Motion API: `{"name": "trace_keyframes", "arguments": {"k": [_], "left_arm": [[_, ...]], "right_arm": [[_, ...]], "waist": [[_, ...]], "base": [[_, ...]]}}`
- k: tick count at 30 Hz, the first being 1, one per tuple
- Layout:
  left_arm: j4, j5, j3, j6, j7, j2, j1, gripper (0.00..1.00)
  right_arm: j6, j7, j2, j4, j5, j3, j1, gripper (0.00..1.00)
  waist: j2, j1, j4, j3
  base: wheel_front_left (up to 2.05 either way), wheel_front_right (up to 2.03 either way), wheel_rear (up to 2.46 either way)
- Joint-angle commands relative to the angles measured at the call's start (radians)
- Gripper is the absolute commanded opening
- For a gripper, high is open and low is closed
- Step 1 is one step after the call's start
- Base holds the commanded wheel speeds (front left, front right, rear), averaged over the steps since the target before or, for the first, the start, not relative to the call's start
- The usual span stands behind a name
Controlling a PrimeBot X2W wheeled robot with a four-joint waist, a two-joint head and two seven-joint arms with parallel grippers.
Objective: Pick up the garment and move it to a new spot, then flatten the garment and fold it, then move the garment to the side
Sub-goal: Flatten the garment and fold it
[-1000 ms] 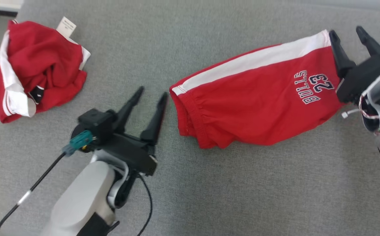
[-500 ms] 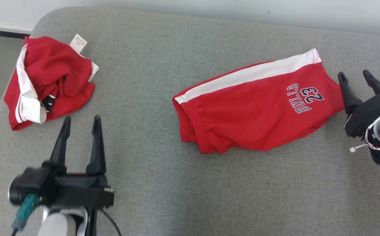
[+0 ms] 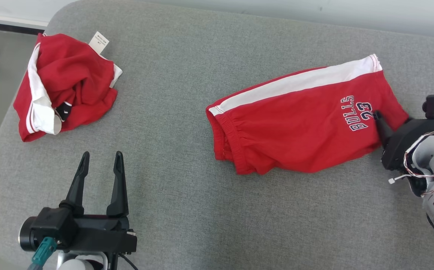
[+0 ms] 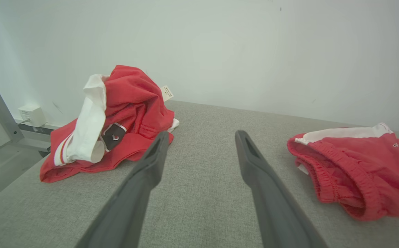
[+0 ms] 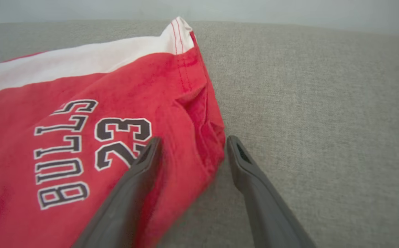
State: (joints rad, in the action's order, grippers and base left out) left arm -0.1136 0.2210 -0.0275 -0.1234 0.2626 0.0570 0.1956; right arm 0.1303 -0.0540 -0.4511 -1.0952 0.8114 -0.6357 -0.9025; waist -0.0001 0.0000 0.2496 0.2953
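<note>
Pulled back from the waistband, the left gripper (image 3: 102, 154) is now hanging at seven o'clock over the grey woven cushion surface (image 3: 187, 210), its fingers spread wide and holding nothing. Folded red cotton shorts with a white side stripe (image 3: 299, 127) are lying flat at two o'clock. The right gripper (image 5: 193, 139) is straddling their three o'clock hem with its jaws wide, one finger over the printed number, the other over bare cushion. A crumpled red-and-white jersey (image 3: 67, 82) is sitting at ten o'clock.

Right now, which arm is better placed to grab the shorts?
Right. The right gripper, open, straddles the hem of the shorts; the left gripper sits open over bare cushion, apart from them.
</note>
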Motion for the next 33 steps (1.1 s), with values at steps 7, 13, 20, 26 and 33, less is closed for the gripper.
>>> {"name": "trace_keyframes", "arguments": {"k": [7,13,20,26,33], "left_arm": [[-0.023,-0.016,-0.008,-0.006,0.003,-0.006,0.014,1.00],[-0.048,-0.022,-0.008,-0.007,0.003,-0.006,-0.031,1.00],[-0.054,-0.017,-0.021,-0.006,0.003,0.006,-0.089,1.00],[-0.050,-0.012,-0.020,-0.006,0.003,0.014,-0.131,1.00],[-0.051,-0.011,-0.010,-0.007,0.003,0.019,-0.164,1.00]], "right_arm": [[0.000,0.014,0.011,-0.023,0.044,-0.002,-0.001,0.00],[0.000,-0.055,-0.001,0.026,0.087,-0.004,0.074,0.00],[0.000,-0.094,-0.046,0.117,0.168,-0.003,0.223,0.00],[0.000,-0.130,-0.088,0.180,0.225,0.016,0.374,0.00],[0.000,-0.141,-0.092,0.178,0.226,0.041,0.439,0.00]], "waist": [[0.0001,0.0000,-0.006,-0.014],[0.0001,0.0000,-0.037,-0.087],[0.0001,0.0000,-0.082,-0.164],[0.0001,0.0000,-0.129,-0.212],[0.0001,0.0000,-0.173,-0.245]], "base": [[0.00,0.00,0.00],[0.00,0.00,0.00],[0.00,0.00,0.00],[0.00,0.00,0.00],[0.00,0.00,0.00]]}}
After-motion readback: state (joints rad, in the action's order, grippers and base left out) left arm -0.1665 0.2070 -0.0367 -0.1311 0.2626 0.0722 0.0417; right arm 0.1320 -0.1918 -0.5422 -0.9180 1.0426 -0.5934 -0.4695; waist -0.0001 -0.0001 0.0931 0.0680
